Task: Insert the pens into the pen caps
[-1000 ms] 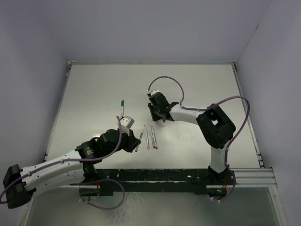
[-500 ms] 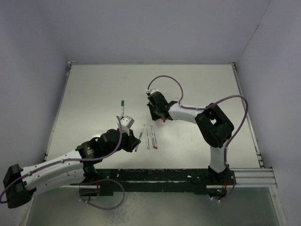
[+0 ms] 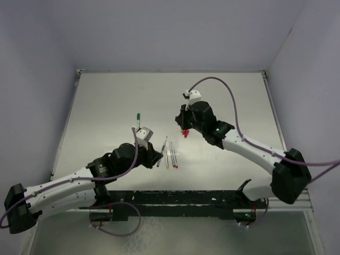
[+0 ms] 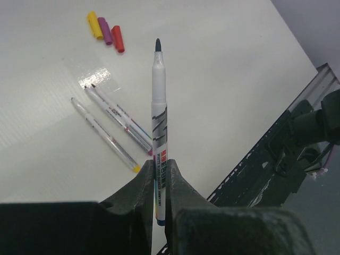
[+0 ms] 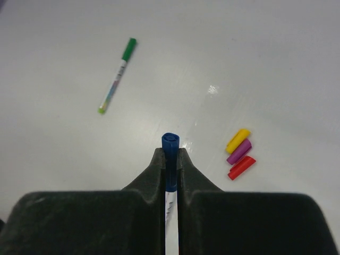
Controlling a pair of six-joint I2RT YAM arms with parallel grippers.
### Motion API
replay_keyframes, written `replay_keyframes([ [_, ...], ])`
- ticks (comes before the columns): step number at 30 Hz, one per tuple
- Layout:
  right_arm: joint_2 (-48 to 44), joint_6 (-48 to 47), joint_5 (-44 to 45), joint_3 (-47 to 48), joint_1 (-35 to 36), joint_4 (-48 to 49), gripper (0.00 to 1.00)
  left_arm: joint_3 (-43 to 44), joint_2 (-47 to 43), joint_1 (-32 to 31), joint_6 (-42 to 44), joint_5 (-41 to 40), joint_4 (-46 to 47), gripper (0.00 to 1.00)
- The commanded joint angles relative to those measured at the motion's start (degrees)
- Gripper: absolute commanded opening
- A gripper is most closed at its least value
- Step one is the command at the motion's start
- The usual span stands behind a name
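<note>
Left claw (image 4: 158, 176) clamped on an uncapped pen (image 4: 158, 106), dark tip pointing away from the claw, held off the worktop (image 4: 228, 79). Right claw (image 5: 170, 156) pinches the blue cap (image 5: 170, 142). I see three bare pens (image 4: 118, 120) lying near the front edge, with the yellow, purple and red caps (image 5: 239, 151) side by side beyond them. Capped green pen (image 5: 118, 79) lies apart, more to the left.

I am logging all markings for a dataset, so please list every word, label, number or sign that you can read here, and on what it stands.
Nothing can be quoted.
Pen in left end effector: barrel print, too blurred to read.
Three lying pens: small print, too small to read.
Green pen: coloured marks, unreadable.
Loose caps: no text visible.
</note>
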Motion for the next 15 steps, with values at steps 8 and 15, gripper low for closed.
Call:
replay_keyframes([
  [8, -26.11, 8.18, -9.15, -22.75, 0.35, 32.86, 0.00, -2.99, 2.17, -0.14, -0.45, 8.78, 29.07, 0.00],
  [15, -32.46, 12.47, -11.01, -29.18, 0.43, 47.22, 0.00, -7.09, 3.08, -0.11, -2.60, 10.33, 38.88, 0.00],
])
